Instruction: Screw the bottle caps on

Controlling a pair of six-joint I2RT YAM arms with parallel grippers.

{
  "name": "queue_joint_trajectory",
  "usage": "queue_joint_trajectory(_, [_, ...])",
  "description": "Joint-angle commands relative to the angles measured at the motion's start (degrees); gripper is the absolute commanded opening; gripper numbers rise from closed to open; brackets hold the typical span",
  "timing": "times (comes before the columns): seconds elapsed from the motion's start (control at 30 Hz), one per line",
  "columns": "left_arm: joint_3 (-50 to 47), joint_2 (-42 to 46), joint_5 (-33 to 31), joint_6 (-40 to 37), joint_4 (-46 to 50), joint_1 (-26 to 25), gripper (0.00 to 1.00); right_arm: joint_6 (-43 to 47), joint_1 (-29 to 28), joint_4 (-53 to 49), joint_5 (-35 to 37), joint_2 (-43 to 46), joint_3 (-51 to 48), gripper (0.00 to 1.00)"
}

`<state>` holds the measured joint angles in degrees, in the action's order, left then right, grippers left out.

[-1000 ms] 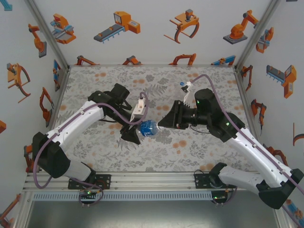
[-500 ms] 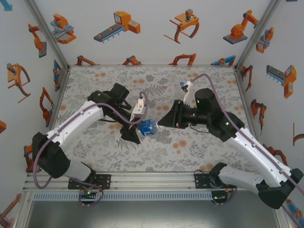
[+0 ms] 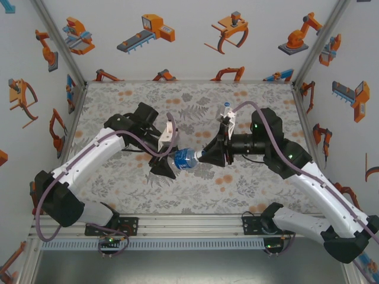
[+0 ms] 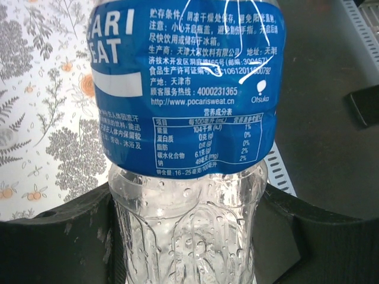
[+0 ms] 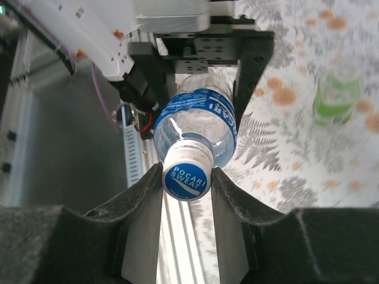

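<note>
The left gripper (image 4: 186, 236) is clamped around the Pocari Sweat bottle (image 5: 198, 121), holding it sideways in the air. The right gripper (image 5: 186, 177) pinches the cap (image 5: 186, 173) sitting on the bottle's neck.

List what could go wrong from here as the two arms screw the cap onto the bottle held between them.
1. The left jaws hold the bottle by its thin clear body, so twisting could turn or dent it.
2. The right jaws pinch only the cap at its edge; it may slip or go on crooked.
3. The green bottle stands nearby and could be knocked.
</note>
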<state>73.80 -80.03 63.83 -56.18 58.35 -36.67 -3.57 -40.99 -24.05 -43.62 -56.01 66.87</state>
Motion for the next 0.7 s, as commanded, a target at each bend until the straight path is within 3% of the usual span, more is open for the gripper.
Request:
queue_joint_trajectory(0.0, [0.01, 1.32, 6.08, -1.61, 0.52, 0.24, 0.00, 20.39, -0.38, 0.57, -10.30, 2.17, 1.84, 0.00])
queue_joint_trajectory(0.13, [0.19, 1.63, 7.51, -2.07, 0.63, -0.03, 0.00, 31.02, -0.40, -1.87, -11.60, 2.96, 2.60, 0.00])
queue_joint_trajectory(0.3, [0.60, 1.68, 8.20, -2.09, 0.72, -0.23, 0.00, 32.03, -0.40, 1.11, -11.97, 3.19, 1.60, 0.00])
queue_joint_trajectory(0.47, [0.89, 1.72, 7.45, -1.76, 0.77, -0.18, 0.00, 27.25, -0.49, 1.66, -9.93, 2.70, 1.12, 0.00])
queue_joint_trajectory(0.53, [0.91, 1.70, 5.90, -1.67, 0.80, -0.14, 0.00, 22.07, -0.49, 2.26, -6.97, 3.01, 0.38, 0.34])
queue_joint_trajectory(0.57, [0.90, 1.71, 4.95, -1.53, 0.79, -0.14, 0.00, 19.38, -0.49, 2.32, -5.34, 3.32, -0.13, 0.45])
queue_joint_trajectory(0.67, [0.38, 1.81, 2.83, -0.25, -0.57, 0.02, 0.00, 12.97, -0.49, 4.34, -1.72, 5.51, -2.90, 0.54])
